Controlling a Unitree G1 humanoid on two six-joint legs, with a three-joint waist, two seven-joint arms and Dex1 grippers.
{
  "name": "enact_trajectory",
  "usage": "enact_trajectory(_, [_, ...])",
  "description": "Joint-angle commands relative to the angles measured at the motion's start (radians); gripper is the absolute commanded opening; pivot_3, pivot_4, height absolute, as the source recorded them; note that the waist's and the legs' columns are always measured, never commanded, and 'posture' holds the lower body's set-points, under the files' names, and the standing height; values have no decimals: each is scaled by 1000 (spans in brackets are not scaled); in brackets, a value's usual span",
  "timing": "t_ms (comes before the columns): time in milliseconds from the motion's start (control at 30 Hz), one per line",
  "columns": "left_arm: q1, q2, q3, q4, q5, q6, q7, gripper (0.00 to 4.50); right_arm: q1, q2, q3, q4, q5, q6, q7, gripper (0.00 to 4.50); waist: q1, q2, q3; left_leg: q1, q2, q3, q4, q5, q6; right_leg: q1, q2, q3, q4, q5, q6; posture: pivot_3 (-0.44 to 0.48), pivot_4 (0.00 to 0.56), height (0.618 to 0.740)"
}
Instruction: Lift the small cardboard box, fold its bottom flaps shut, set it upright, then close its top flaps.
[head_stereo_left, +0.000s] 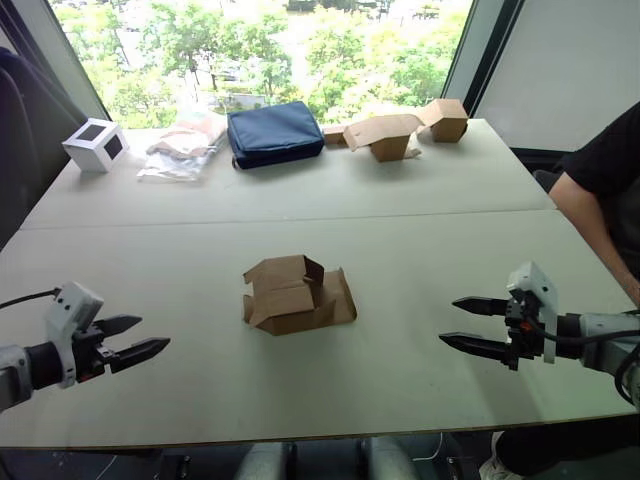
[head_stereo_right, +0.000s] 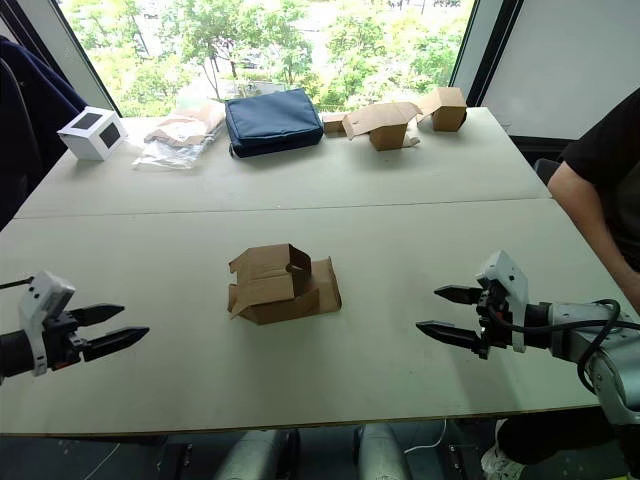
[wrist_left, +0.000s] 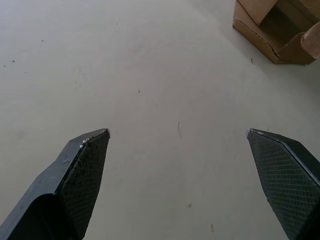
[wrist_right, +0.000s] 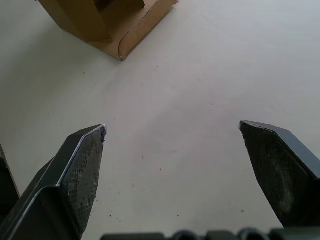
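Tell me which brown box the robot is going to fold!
Find the big pale table. The small cardboard box lies alone in the near middle, between the left gripper and right gripper, both with jaws open. The other brown boxes sit at the far edge by the window.

You had one small cardboard box (head_stereo_left: 298, 295) lying mid-table, two more brown cardboard boxes (head_stereo_left: 388, 134) with splayed flaps at the far edge, one white cube (head_stereo_left: 95, 145), one navy pouch (head_stereo_left: 273, 133), one clear plastic packet (head_stereo_left: 182, 147), and two grippers, left (head_stereo_left: 138, 339) and right (head_stereo_left: 467, 324), both spread wide.
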Motion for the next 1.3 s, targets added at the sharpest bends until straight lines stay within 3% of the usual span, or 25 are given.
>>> enact_trajectory(33, [1,4,47,-17,-20,7,2,4500,-15,-9,-9,-24,5,-4,2,4475,0,0,0,0,0,0,0,0,0,0,0,0,0,0,0,0,150,740])
enact_trajectory(1067, [2,31,38,21,20,-21,4,4500,-33,6,12,-35,9,20,-5,4475,0,0,0,0,0,0,0,0,0,0,0,0,0,0,0,0,150,740])
enact_trajectory(1300, [-50,31,58,62,-53,71,-6,4500,-80,3,42,-23,-30,-18,-11,4475,-1,0,0,0,0,0,0,0,0,0,0,0,1,0,0,0,150,740])
